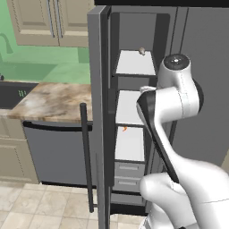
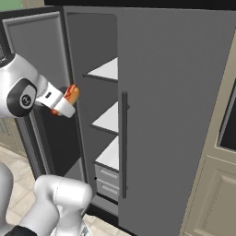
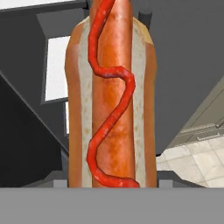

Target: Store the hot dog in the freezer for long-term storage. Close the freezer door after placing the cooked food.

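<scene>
Hand view puts the hot dog (image 3: 111, 96) right up against the lens: reddish-brown sausage in a tan bun, a wavy red sauce line running its whole length, and it stands lengthwise out from the gripper (image 3: 111, 186). The fingertips are hidden behind the bun, so I can't see them directly, but the bun sits squarely between them, clamped and carried, resting on nothing.

Over in the right base view, the hot dog (image 2: 71, 95) pokes out past the gripper (image 2: 64, 101) at the end of the white arm, just in front of the freezer (image 2: 99, 115), level with the middle white shelf (image 2: 107, 120) but short of it, outside the compartment. From the left base view the arm's big white links cover the hand; a sliver of orange shows by the lower shelf (image 1: 129, 144), too small to call.

The freezer door (image 1: 99, 116) stands swung wide open, edge-on to the left base camera, its long dark bar handle (image 1: 86, 156) on the side away from the freezer. On the freezer's top shelf (image 1: 135, 62) sits a small pale round lump (image 1: 142, 51). Grey drawers (image 1: 129, 175) stack beneath the shelves. Beyond the open door, a marbled counter (image 1: 53, 99) runs off away from the freezer.
</scene>
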Robot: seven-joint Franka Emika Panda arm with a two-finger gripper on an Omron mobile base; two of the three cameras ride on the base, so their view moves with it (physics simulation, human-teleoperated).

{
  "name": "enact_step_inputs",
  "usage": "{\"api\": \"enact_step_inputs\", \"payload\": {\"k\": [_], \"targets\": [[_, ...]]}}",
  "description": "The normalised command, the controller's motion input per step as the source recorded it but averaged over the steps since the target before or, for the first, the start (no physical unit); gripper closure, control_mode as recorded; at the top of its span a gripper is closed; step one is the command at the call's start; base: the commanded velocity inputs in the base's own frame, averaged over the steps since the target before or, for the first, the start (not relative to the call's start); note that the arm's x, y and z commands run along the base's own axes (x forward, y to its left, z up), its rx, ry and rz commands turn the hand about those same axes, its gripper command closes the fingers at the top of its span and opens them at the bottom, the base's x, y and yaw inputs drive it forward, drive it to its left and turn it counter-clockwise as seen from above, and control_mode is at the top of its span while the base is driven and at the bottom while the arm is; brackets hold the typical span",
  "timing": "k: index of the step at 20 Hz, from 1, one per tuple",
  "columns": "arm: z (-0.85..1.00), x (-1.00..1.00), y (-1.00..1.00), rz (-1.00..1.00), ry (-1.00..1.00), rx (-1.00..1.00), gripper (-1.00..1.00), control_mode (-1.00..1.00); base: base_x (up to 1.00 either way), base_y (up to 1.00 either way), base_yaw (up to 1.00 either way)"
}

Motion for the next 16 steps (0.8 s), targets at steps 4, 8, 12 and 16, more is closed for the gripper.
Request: {"api": "enact_step_inputs", "payload": {"k": [4, 8, 12, 16], "targets": [[0.00, 0.27, 0.00, 0.00, 0.00, 0.00, 1.00, -1.00, 0.00, 0.00, 0.00], [0.11, 0.44, 0.00, -0.02, 0.00, 0.00, 1.00, -1.00, 0.00, 0.00, 0.00], [0.11, 0.51, -0.03, 0.00, 0.00, 0.01, 1.00, -1.00, 0.00, 0.00, 0.00], [0.03, 0.59, 0.00, 0.00, 0.01, 0.01, 1.00, -1.00, 0.00, 0.00, 0.00]]}}
